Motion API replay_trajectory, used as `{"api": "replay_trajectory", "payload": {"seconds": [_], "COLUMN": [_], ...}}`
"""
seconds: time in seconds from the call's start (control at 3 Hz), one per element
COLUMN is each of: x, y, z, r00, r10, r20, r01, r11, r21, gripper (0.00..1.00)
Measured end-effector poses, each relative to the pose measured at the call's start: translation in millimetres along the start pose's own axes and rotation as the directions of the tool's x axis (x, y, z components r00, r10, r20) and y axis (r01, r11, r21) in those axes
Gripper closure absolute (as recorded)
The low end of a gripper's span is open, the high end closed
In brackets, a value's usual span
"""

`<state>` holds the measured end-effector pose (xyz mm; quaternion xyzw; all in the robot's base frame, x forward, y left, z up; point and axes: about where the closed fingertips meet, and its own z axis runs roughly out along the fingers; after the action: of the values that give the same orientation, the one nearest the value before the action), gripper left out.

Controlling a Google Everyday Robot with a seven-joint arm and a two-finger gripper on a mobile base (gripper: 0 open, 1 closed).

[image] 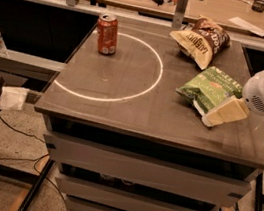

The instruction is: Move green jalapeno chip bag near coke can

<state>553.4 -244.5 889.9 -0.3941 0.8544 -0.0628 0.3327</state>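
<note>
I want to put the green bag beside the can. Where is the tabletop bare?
Bare grey tabletop inside the white ring, beside the reddish-orange metal can. Crowded: the right side, with the brown-and-cream chip bag, the crinkly green chip bag and the gripper at its near edge.
</note>
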Motion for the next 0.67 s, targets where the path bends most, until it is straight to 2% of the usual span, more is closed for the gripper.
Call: {"api": "replay_trajectory", "payload": {"seconds": [0.33, 0.67], "x": [0.1, -3.5], "y": [0.3, 2.2], "z": [0.1, 8.2], "r00": [1.000, 0.999], "r10": [-0.001, 0.046], "r20": [0.000, -0.014], "r01": [0.001, -0.046], "r11": [1.0000, 0.9989], "r21": [0.000, -0.001], "gripper": [0.00, 0.00]}}
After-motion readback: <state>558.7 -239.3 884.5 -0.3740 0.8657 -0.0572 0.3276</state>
